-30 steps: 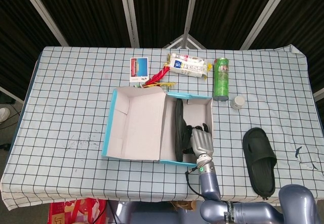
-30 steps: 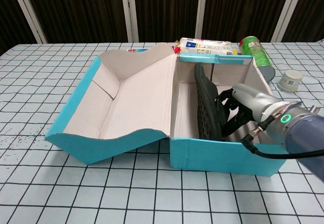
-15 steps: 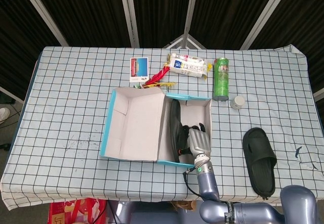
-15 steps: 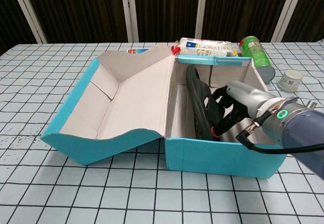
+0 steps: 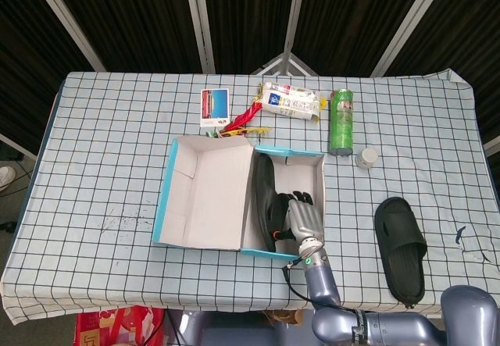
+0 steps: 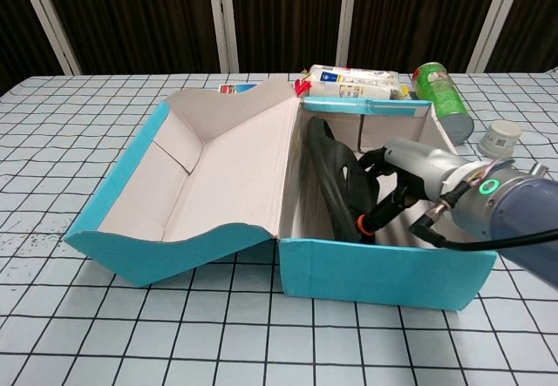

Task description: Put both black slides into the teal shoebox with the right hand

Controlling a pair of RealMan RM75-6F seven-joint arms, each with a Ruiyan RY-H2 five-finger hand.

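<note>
Right hand (image 6: 397, 177) lets go of first slide (image 6: 336, 177) on edge against teal shoebox (image 6: 384, 268) wall, leaving room for second slide (image 5: 400, 246).

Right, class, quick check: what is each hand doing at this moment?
Left hand: not in view.
Right hand: inside the teal shoebox, letting go of a black slide.
</note>
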